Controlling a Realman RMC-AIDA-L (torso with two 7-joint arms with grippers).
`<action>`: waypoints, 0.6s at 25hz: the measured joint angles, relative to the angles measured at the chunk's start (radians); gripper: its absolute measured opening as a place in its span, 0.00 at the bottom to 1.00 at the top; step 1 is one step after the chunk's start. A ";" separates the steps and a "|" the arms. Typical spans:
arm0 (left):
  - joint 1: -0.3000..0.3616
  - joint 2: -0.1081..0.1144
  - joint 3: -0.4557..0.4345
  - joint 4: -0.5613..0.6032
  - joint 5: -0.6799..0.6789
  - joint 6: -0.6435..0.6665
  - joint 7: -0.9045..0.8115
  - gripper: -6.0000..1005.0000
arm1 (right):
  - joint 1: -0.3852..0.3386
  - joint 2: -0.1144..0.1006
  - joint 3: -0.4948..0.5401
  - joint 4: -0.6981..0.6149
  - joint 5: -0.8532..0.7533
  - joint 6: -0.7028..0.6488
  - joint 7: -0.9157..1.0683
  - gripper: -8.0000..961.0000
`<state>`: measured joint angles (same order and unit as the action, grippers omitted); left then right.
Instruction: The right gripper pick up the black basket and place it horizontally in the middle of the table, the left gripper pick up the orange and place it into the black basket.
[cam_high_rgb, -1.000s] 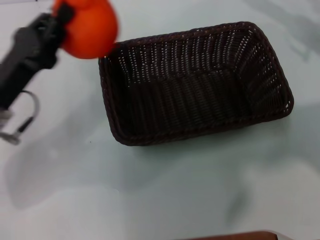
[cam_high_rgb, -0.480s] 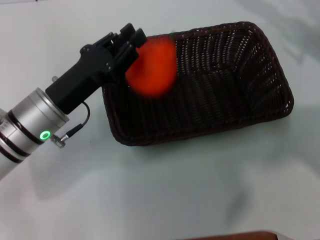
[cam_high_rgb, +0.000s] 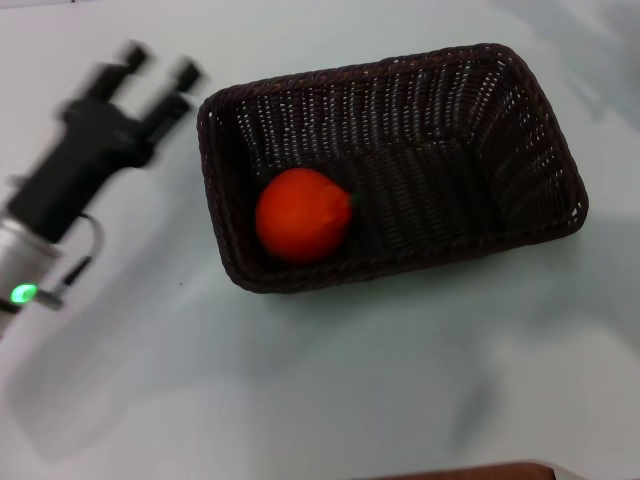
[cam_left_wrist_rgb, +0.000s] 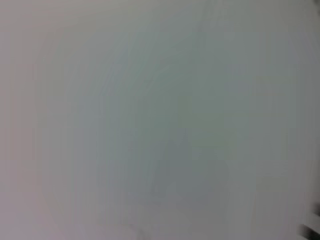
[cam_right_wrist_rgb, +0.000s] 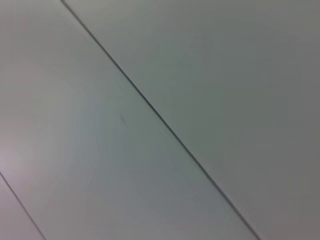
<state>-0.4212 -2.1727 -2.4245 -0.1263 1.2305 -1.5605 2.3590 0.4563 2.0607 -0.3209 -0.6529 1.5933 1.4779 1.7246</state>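
The black basket (cam_high_rgb: 400, 160) lies lengthwise across the middle of the white table (cam_high_rgb: 300, 380). The orange (cam_high_rgb: 302, 214) rests inside it, at its near-left corner. My left gripper (cam_high_rgb: 158, 68) is to the left of the basket, outside its rim, fingers apart and empty, blurred by motion. The right gripper is out of view. The left wrist view shows only blurred white surface. The right wrist view shows white table with a thin dark seam (cam_right_wrist_rgb: 160, 117).
A brown edge (cam_high_rgb: 470, 470) shows at the bottom of the head view. Bare white table lies in front of and to the left of the basket.
The left gripper carried the orange over the basket's left end, let it go, and drew back to the left. The orange now lies in the basket.
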 joint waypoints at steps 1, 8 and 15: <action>0.016 0.000 -0.036 -0.008 -0.012 -0.004 0.001 0.71 | 0.000 0.000 0.000 0.017 0.020 0.000 -0.036 0.75; 0.095 0.006 -0.215 -0.080 -0.030 0.006 0.047 0.84 | 0.000 0.015 0.009 0.110 0.105 0.006 -0.235 0.75; 0.148 0.003 -0.389 -0.073 -0.031 0.002 0.107 0.86 | -0.004 0.016 0.047 0.129 0.185 0.009 -0.341 0.75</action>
<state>-0.2733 -2.1700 -2.8137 -0.1993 1.1994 -1.5589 2.4661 0.4526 2.0765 -0.2743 -0.5234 1.7787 1.4865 1.3833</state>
